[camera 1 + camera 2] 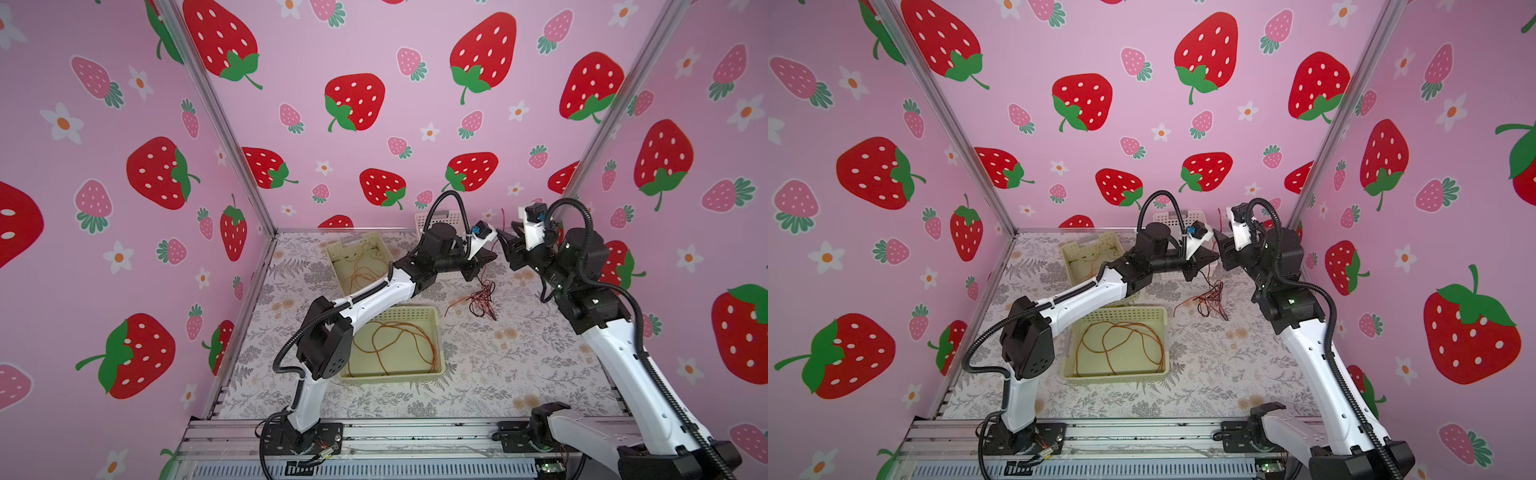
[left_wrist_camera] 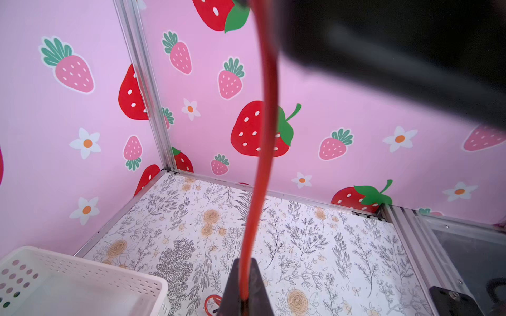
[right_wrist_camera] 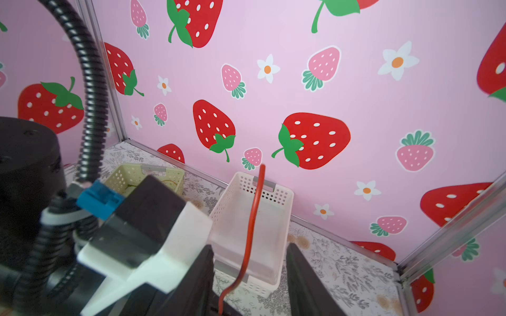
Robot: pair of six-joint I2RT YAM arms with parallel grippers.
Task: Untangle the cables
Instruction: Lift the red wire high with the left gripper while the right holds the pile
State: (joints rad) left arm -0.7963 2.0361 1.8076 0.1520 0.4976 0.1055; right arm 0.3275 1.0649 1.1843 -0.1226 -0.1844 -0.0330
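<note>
Lower centre in a top view, we note a cream perforated basket (image 1: pixel 437 332) holding looped thin orange cables (image 1: pixel 395 345). Beyond, a wiry red-and-black tangle (image 1: pixel 482 299) lies on the floral mat (image 1: pixel 498 365). Left gripper (image 2: pixel 243 264) is pinched on a glossy red cable (image 2: pixel 267 109). Right gripper (image 3: pixel 249 246): fingers apart, the red cable between them.

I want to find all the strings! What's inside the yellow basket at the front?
Loose loops of orange cable lie inside the yellow basket. The left arm hides part of its left side.

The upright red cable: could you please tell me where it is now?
In both top views the red cable stands near the back wall, right of centre, pinched in the shut left gripper, between the right gripper's open jaws.
</note>
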